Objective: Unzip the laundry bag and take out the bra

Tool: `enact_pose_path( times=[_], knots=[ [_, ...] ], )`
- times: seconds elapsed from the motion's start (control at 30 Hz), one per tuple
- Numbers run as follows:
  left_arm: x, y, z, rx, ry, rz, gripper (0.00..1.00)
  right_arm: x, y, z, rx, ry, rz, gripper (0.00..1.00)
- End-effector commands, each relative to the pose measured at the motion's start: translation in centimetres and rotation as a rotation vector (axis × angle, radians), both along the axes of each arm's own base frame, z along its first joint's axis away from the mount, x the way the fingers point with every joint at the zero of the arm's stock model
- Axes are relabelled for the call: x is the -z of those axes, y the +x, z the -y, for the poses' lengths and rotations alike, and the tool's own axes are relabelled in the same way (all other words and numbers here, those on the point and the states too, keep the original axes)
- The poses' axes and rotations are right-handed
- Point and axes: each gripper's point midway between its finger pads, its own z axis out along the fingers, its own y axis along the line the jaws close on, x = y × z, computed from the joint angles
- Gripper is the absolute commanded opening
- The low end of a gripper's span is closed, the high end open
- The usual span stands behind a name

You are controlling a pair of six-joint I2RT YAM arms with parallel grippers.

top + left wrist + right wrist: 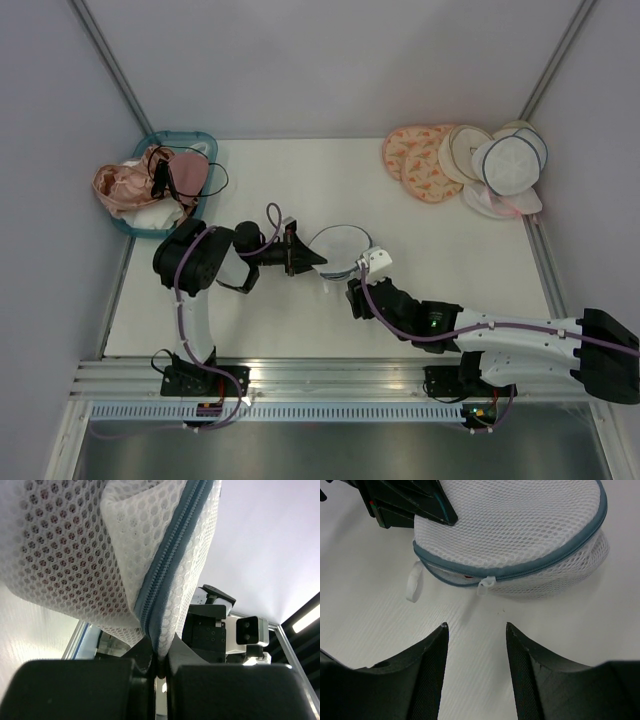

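The laundry bag (340, 248) is a white mesh dome with dark blue zipper trim, lying mid-table. My left gripper (318, 260) is shut on its left edge; in the left wrist view the jaws (160, 662) pinch the mesh right at the zipper seam (170, 570). My right gripper (358, 282) is open and empty, just short of the bag's near side. In the right wrist view its fingertips (443, 630) are held apart above the table, below the white zipper pull (486, 585) and a white loop (412, 582). The zipper looks closed. The bra is hidden inside.
A teal basket (190, 135) with pink and dark garments stands at the back left. A pile of peach patterned and cream round bags (460, 160) lies at the back right. Metal frame posts rise at both back corners.
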Motion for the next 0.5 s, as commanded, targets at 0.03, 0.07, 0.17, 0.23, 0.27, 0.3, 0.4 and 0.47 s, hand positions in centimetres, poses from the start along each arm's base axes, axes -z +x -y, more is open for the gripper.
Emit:
enact_pose_path(
  times=[0.03, 0.07, 0.17, 0.23, 0.27, 0.3, 0.4, 0.47],
  knots=[
    [-3.4, -1.3, 0.0, 0.027, -0.082, 0.233, 0.02, -1.5, 1.3, -0.7, 0.016, 0.042, 0.046, 0.54],
    [-3.2, -1.5, 0.0, 0.031, -0.078, 0.232, 0.02, -1.6, 1.5, -0.7, 0.015, 0.043, 0.047, 0.54],
    [-2.7, -2.0, -0.1, 0.034, -0.059, 0.231, 0.02, -2.0, 2.0, -1.5, 0.006, 0.058, 0.047, 0.54],
    [-2.3, -2.3, -0.1, 0.035, -0.048, 0.227, 0.02, -2.4, 2.1, -2.0, 0.000, 0.074, 0.047, 0.52],
    [-2.2, -2.4, -0.1, 0.035, -0.046, 0.226, 0.02, -2.5, 2.2, -2.3, -0.005, 0.080, 0.047, 0.47],
    [-2.2, -2.5, -0.2, 0.035, -0.046, 0.226, 0.02, -2.4, 2.2, -2.4, -0.006, 0.080, 0.044, 0.44],
    [-1.9, -2.6, -0.1, 0.040, -0.044, 0.224, 0.02, -2.5, 2.2, -2.6, -0.008, 0.083, 0.039, 0.33],
    [-1.8, -2.7, -0.1, 0.045, -0.040, 0.228, 0.02, -2.8, 2.3, -2.2, 0.004, 0.082, 0.046, 0.18]
  ],
)
